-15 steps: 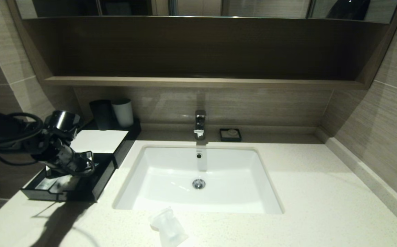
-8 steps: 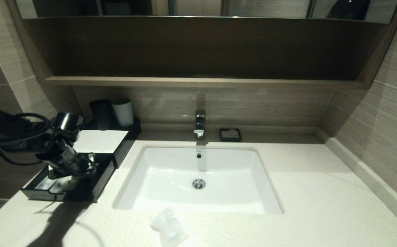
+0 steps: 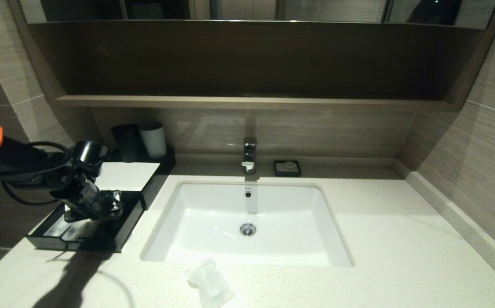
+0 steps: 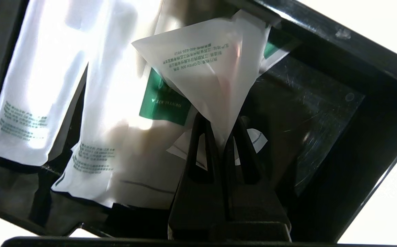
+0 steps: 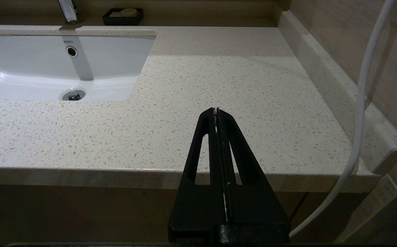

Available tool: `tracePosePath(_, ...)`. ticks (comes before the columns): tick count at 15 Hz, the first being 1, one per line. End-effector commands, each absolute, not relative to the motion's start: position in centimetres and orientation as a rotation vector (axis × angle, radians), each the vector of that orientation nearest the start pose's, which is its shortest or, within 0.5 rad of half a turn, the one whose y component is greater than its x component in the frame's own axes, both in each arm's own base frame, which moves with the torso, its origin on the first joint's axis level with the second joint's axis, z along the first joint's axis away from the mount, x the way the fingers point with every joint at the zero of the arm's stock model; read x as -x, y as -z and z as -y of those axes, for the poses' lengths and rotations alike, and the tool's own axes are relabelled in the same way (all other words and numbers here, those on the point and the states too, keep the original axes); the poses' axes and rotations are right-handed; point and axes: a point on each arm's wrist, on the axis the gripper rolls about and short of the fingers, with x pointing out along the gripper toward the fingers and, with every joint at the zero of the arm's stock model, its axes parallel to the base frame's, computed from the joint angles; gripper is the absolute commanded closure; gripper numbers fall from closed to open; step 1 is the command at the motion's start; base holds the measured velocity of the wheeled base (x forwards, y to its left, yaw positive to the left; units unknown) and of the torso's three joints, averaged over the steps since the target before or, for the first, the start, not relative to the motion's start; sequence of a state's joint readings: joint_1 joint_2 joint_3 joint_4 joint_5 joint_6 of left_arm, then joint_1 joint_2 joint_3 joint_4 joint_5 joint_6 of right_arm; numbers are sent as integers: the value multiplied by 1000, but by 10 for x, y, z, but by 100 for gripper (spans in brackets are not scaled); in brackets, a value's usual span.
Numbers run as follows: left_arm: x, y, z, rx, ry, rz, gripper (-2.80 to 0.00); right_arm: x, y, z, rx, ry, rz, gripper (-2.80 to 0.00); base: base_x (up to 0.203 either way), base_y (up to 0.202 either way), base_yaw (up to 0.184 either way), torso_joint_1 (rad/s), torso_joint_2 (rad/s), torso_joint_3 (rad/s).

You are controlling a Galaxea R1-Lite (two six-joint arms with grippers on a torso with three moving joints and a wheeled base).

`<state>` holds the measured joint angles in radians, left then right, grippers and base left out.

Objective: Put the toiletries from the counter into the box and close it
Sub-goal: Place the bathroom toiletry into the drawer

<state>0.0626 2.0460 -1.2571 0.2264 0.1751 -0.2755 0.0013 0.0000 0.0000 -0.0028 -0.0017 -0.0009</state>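
One clear packet (image 4: 215, 68) is pinched in the shut left pincer (image 4: 224, 127), inside the box's open drawer (image 3: 119, 233) at the frame's left. Release it low and flat beside the others. Another packet (image 3: 210, 284) waits on the worktop (image 3: 401, 256), bottom centre. Right pincer (image 5: 216, 111) idles shut.
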Motion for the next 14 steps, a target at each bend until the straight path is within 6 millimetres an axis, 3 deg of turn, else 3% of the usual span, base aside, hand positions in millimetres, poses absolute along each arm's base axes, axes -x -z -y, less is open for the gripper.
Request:
tracePosePath(1,-369,-106,-27,195,-358,-984,0,23,-75,0,0,0,2,0,0,0,0,0,0,0)
tracePosePath(14,-375,-105,-28,197,-359,-968,0,23,-75,0,2,0,2,0,0,0,0,0,0,0)
